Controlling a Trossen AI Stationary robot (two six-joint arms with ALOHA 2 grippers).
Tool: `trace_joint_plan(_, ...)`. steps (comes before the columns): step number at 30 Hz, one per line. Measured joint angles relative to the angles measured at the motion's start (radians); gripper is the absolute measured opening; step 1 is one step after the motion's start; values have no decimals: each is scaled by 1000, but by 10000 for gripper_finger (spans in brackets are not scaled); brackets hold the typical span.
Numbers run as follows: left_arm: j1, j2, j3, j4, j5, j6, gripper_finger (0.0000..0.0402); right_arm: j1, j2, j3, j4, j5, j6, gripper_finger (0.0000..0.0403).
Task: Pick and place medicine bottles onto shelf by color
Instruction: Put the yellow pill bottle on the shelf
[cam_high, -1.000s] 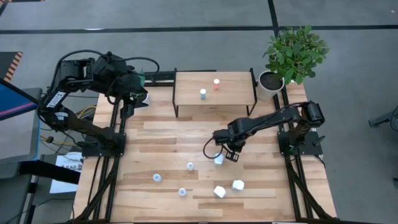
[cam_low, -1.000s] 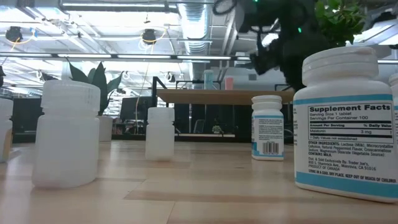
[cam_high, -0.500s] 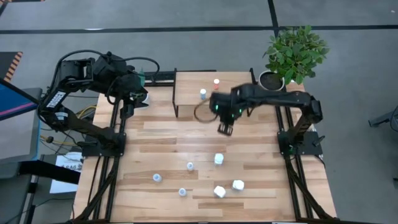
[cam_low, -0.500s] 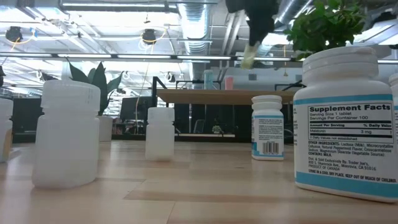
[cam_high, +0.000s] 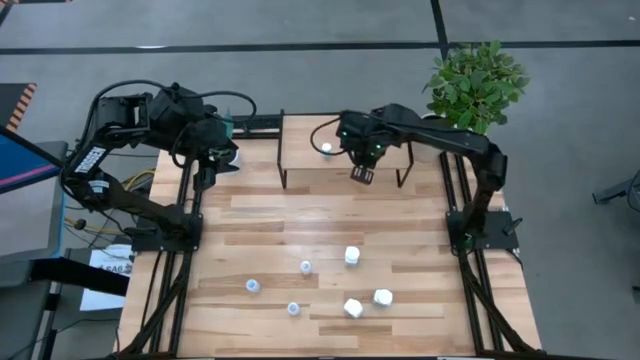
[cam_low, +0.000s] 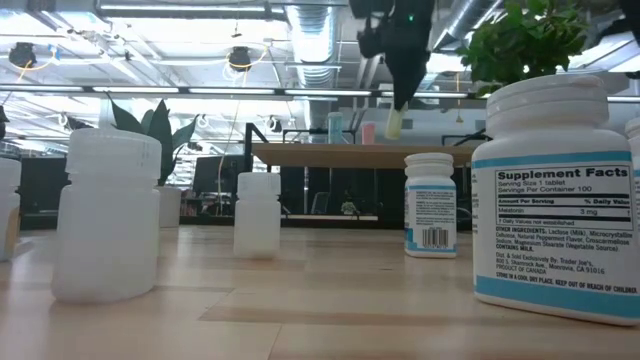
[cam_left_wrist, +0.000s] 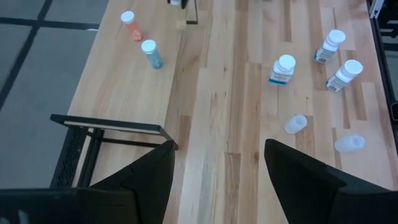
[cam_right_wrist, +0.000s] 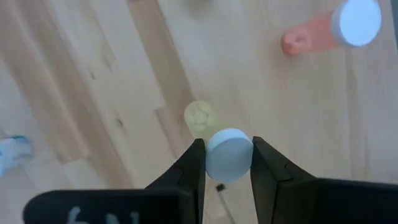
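The shelf (cam_high: 310, 135) stands at the table's far edge on thin black legs. A pale blue bottle (cam_high: 326, 149) stands on its top, and the right wrist view also shows an orange-red one (cam_right_wrist: 308, 36) there. My right gripper (cam_high: 362, 173) hovers over the shelf's front part, shut on a small yellowish bottle (cam_low: 394, 122) with a white cap. My left gripper (cam_left_wrist: 217, 180) is open and empty, raised at the table's far left corner (cam_high: 213, 150). Several white bottles (cam_high: 351, 255) stand on the near half of the table. My right gripper pinches the yellowish bottle by the sides of its white cap (cam_right_wrist: 229, 163) between its two fingers (cam_right_wrist: 194, 165). The fingers come from above, pointing down. The bottle hangs below them, roughly upright, its yellowish body (cam_right_wrist: 200, 118) clear of the shelf top.
A potted plant (cam_high: 475, 85) stands by the table's far right corner. Loose bottles are spread over the near half of the table (cam_high: 293, 309) (cam_high: 383, 297) (cam_high: 253, 286). In the low view, big white bottles (cam_low: 555, 200) (cam_low: 105, 215) stand close to the camera.
My right gripper, still shut on the yellowish bottle, has gone from above the middle of the table toward the far edge and now hangs over the shelf. The bottle has stayed clear of the table throughout.
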Motion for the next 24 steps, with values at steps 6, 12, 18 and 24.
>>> trace_joint_plan(6, 0, 0, 0, 0, 2, 1, 235, -12, 18, 34, -12, 87, -28, 93)
trace_joint_plan(12, 0, 0, 0, 0, 2, 5, 235, -19, 18, 63, 14, 87, -93, 93)
trace_joint_plan(18, 0, 0, 0, 0, 1, 5, 235, -23, 18, 63, 22, 86, -167, 114)
trace_joint_plan(24, 0, 0, 0, 0, -1, 5, 235, -23, 18, 63, 23, 83, -201, 132)
